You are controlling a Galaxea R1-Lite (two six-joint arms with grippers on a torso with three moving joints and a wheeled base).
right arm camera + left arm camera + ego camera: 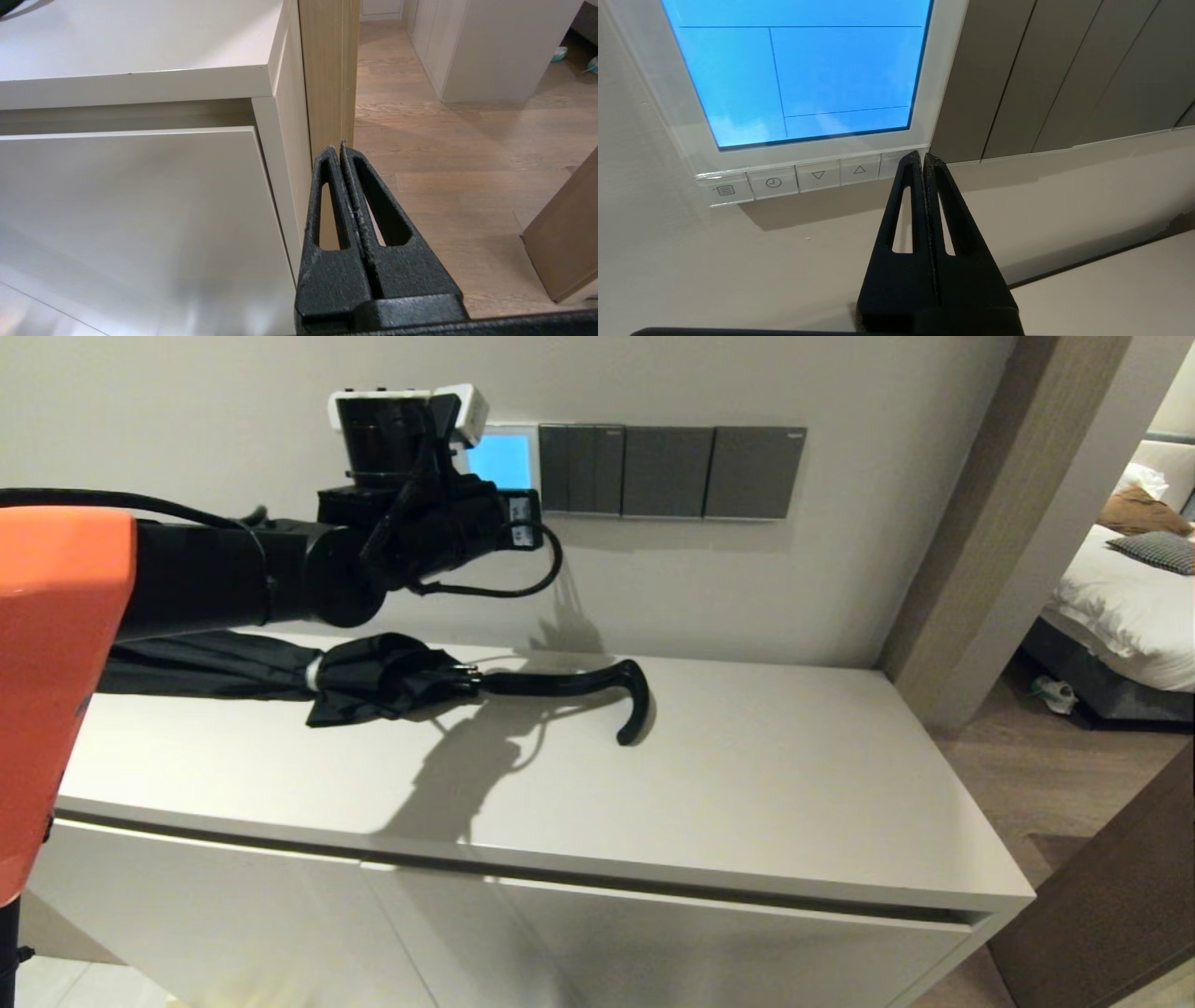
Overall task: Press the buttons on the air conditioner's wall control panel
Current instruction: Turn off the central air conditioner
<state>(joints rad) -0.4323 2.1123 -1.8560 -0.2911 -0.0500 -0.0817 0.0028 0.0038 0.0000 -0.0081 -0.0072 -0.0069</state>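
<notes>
The white-framed control panel hangs on the wall, its screen glowing light blue; it also shows in the head view, partly behind my left arm. The buttons form a row of pale keys under the screen: list, clock, down arrow, up arrow and a rightmost key. My left gripper is shut and empty, its tips at the rightmost key, which they mostly hide. In the head view the left gripper's fingers are hidden behind the wrist. My right gripper is shut and empty, parked low beside the cabinet's right end.
Dark grey rocker switch plates sit right of the panel, also in the left wrist view. A folded black umbrella lies on the white cabinet top under my left arm. A wooden door frame and bedroom floor lie to the right.
</notes>
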